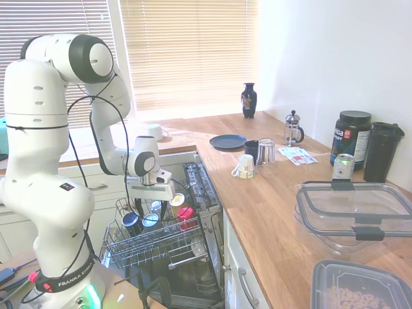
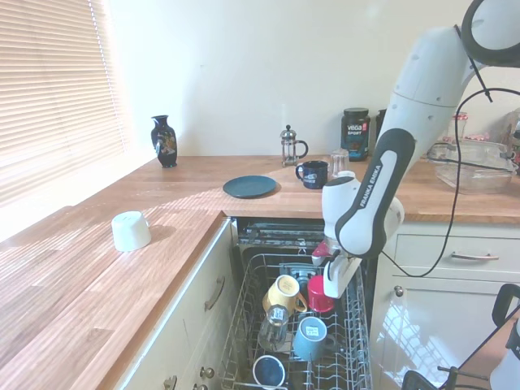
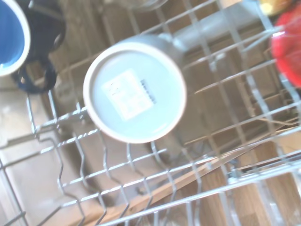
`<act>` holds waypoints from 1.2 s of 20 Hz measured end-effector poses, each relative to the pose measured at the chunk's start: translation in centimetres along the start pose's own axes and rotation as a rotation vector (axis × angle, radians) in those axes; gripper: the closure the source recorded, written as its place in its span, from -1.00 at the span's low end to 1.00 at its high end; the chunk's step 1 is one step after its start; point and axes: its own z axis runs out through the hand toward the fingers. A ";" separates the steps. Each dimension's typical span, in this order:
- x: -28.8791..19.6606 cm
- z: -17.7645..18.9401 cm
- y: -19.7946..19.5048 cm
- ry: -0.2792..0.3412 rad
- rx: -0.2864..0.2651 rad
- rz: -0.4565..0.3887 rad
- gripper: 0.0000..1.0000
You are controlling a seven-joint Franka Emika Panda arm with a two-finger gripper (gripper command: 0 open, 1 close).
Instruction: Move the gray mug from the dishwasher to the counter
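Home kitchen, daylight. My arm stands beside an open built-in dishwasher [image 2: 302,244] whose wire rack [image 1: 151,244] holds mugs, set under a long wooden counter [image 2: 97,268] with white cabinet fronts [image 2: 443,260] and metal handles. On the worktop: a French press [image 1: 293,128], dark plate [image 2: 250,187], vase [image 2: 163,140], food containers [image 1: 354,215]; slatted blinds [image 1: 187,51] cover the windows.

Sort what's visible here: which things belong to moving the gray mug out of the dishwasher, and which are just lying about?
Part of the job:
gray mug
dishwasher
counter
gripper

Lying about:
black mug, yellow mug and red mug in the rack
white cup
dark plate
vase
coffee press
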 end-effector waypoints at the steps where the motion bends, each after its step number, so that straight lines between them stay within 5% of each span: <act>1: -0.3 0.7 -0.3 -0.010 -0.010 -0.014 -1.00; 9: -1.8 5.9 -2.4 -0.051 -0.093 -0.121 -1.00; 20: -0.9 10.8 -6.7 0.012 -0.107 -0.184 -1.00; 21: -0.6 10.8 -7.1 0.019 -0.105 -0.181 1.00; 24: 0.2 10.9 -7.9 0.034 -0.099 -0.178 1.00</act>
